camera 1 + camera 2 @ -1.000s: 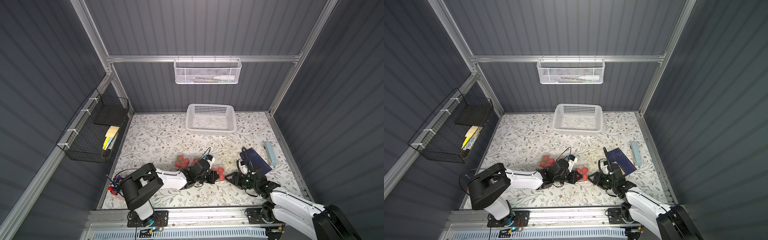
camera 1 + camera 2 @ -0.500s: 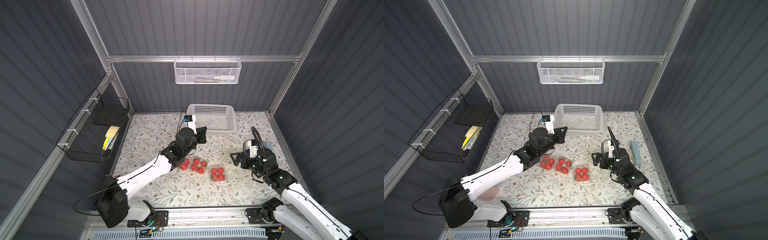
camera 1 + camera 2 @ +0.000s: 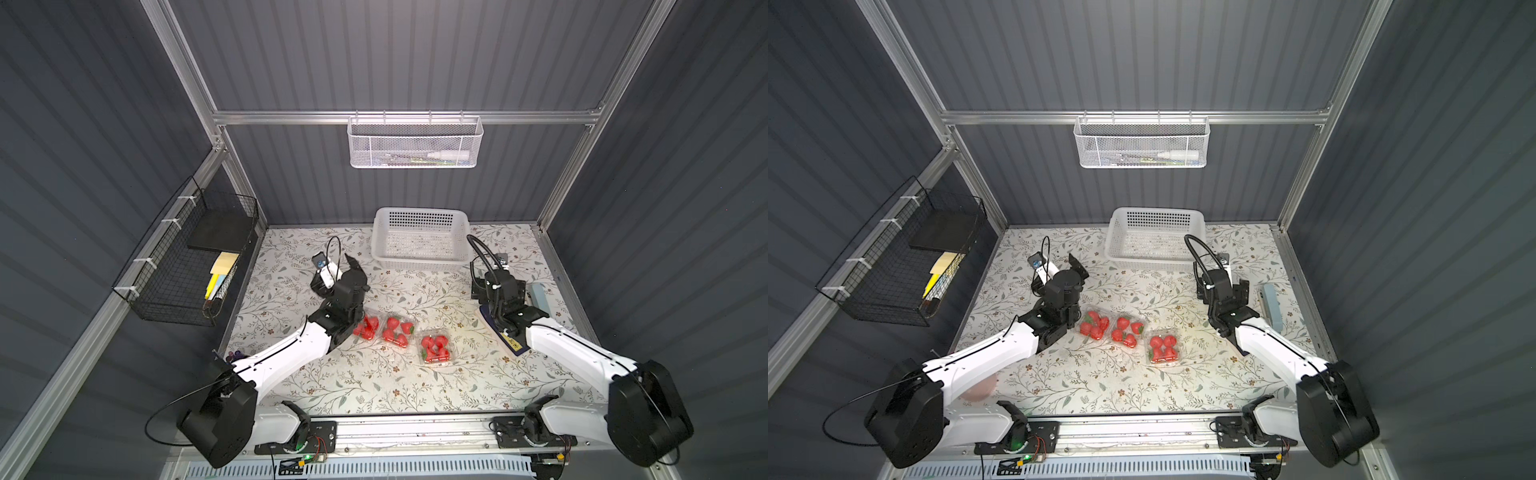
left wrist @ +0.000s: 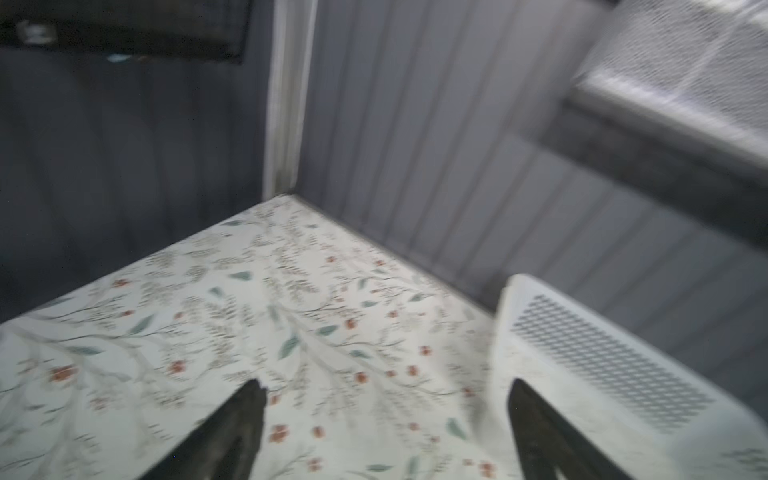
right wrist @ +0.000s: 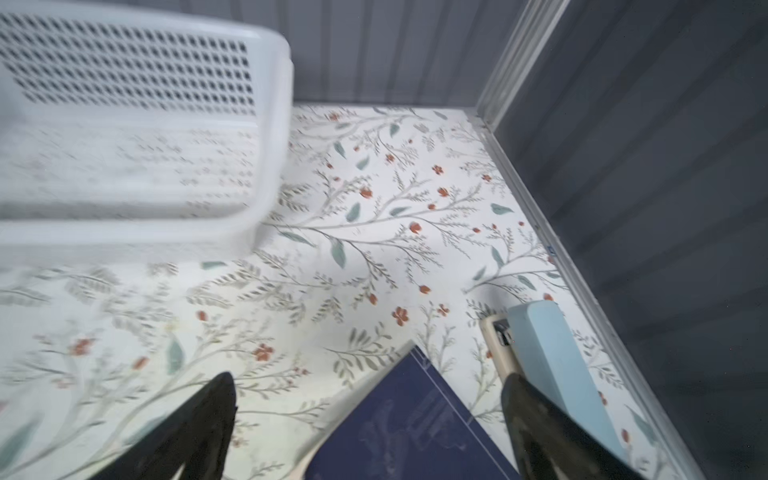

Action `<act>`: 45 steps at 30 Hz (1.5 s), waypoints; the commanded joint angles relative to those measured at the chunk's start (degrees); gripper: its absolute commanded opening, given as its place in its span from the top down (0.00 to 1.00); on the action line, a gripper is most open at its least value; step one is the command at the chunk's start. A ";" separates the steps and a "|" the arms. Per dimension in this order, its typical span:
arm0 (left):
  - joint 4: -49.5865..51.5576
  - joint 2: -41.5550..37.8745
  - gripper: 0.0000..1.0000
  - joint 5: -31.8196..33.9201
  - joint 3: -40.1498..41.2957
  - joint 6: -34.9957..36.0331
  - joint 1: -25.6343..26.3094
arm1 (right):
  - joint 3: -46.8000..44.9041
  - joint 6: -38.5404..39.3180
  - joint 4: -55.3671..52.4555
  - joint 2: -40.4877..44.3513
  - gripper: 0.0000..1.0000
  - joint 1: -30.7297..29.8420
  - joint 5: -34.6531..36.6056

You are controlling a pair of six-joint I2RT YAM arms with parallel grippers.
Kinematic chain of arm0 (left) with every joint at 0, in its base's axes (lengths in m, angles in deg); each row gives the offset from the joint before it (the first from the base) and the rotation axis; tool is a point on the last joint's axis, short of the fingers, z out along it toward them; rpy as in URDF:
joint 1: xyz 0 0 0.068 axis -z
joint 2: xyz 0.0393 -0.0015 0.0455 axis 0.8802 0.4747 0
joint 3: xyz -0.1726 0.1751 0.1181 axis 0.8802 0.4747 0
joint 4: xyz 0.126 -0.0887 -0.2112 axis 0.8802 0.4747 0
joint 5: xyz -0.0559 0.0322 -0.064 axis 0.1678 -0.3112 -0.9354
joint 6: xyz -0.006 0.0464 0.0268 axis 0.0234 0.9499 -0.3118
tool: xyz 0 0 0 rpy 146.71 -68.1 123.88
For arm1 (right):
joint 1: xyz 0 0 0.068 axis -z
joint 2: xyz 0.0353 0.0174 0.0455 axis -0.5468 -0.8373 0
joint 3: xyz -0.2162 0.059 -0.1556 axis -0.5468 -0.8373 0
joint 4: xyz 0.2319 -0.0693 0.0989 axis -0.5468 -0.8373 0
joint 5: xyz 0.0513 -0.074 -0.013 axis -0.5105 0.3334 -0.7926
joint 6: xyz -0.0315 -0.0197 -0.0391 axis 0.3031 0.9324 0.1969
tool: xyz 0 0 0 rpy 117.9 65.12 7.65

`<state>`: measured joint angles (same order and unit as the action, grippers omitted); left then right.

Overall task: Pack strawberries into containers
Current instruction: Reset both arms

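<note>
On the flowered table (image 3: pixel 374 386), the white perforated basket (image 3: pixel 419 218) stands at the far side and it seems empty. Nearer to the robot, the left arm (image 3: pixel 291 353) and the right arm (image 3: pixel 569 349) reach in from the two sides. Between them lie the three clear containers (image 3: pixel 449 336) in a short slanted row. The long axis of this row goes from far-left to near-right. All the strawberries (image 3: pixel 428 343) that I can see are inside these containers, about four in each one. I find no loose berry on the table. Whether the lids are closed, I cannot tell.

The left gripper (image 4: pixel 386 386) is spread wide and carries nothing; it points toward the far left corner. The right gripper (image 5: pixel 369 379) is also spread wide and carries nothing; it points toward the far right corner.

So both grippers face away from the containers, and the row lies behind them, toward the robot. The left arm is nearer, because its wrist is just beside the leftmost container, while the right gripper is well apart from the rightmost one. For any further work on the containers, I judge that a gripper must first turn back and come down.
</note>
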<state>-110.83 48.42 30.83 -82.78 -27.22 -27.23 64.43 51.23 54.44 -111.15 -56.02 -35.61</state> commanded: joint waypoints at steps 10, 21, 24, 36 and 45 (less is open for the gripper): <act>-44.37 -4.55 0.01 -10.91 22.75 15.87 -17.47 | -7.49 5.28 22.99 -9.04 0.01 8.84 -6.78; -48.75 6.86 0.01 -16.05 18.16 16.75 -23.85 | -4.54 4.44 24.81 -12.92 0.01 14.78 -13.62; -53.11 10.03 0.01 -21.07 16.97 16.43 -27.01 | -4.94 4.02 25.98 -12.92 0.01 16.07 -14.93; -60.72 14.37 0.01 -40.17 16.01 18.70 -31.53 | -20.31 5.22 70.80 -24.08 0.01 20.85 -22.10; -70.63 13.88 0.01 -17.80 20.53 10.49 -31.84 | -17.29 1.43 51.39 -15.92 0.01 20.85 -21.14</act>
<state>-174.24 62.70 5.63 -63.09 -13.58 -58.72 45.66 53.83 110.27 -128.71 -35.17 -56.37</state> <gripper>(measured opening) 0.992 0.990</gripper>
